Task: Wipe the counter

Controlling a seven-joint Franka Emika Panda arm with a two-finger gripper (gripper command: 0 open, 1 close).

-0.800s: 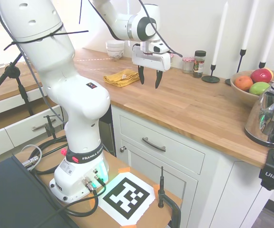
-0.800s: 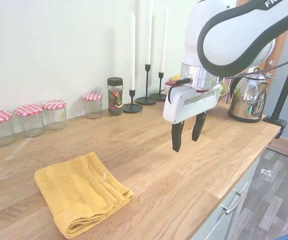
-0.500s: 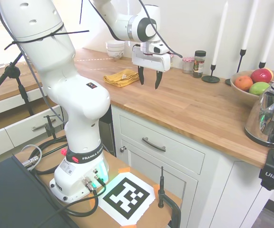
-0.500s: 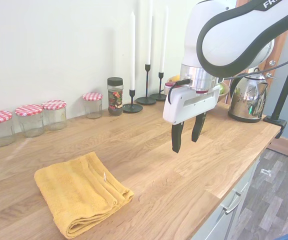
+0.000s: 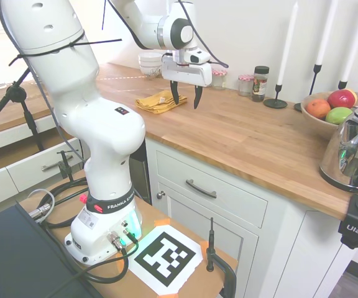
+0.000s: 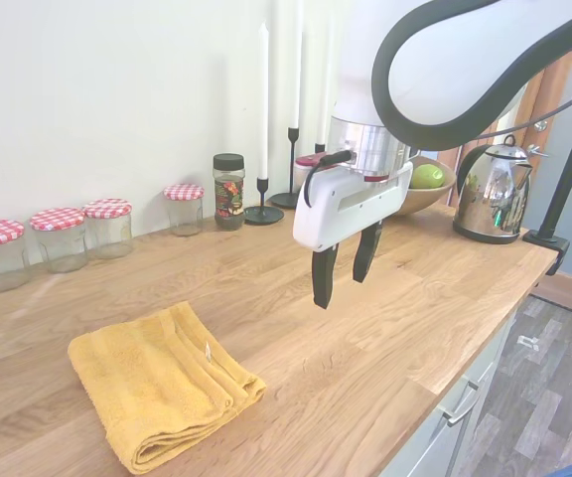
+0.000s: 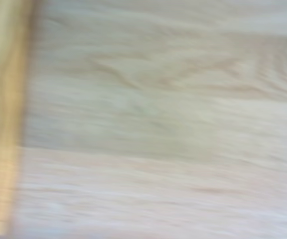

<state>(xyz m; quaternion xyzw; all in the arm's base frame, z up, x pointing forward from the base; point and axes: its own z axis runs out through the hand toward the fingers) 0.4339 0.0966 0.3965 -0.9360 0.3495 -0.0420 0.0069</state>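
fingers: two dark fingers (image 6: pixel 324 275) were spread apart, pointing down, pinching nothing
gripper: white two-finger gripper (image 6: pixel 341 277) (image 5: pixel 185 97) hung in the air above the wood, not touching it, near the cloth on the side toward the candlesticks
cloth: folded mustard-yellow terry cloth (image 6: pixel 157 393) (image 5: pixel 158 101) lay flat and ungrasped; its edge showed as a blurred yellow strip (image 7: pixel 1 119) in the wrist view
counter: long honey-brown butcher-block wood counter (image 6: pixel 296 323) (image 5: pixel 253 139) ran under both cloth and gripper; bare wood filled the wrist view
behind the cloth: red-checked-lid glass jars (image 6: pixel 63 237) stood at the wall; dark-lidded spice jar (image 6: pixel 228 191) and black candlesticks with white candles (image 6: pixel 263 124) stood further along, well apart from the cloth
progress: no wiping was visible; looked like the approach stage, very early
left to do: probably reach the cloth, grip it, rub it over the counter
dirt: no spill or stain could be made out
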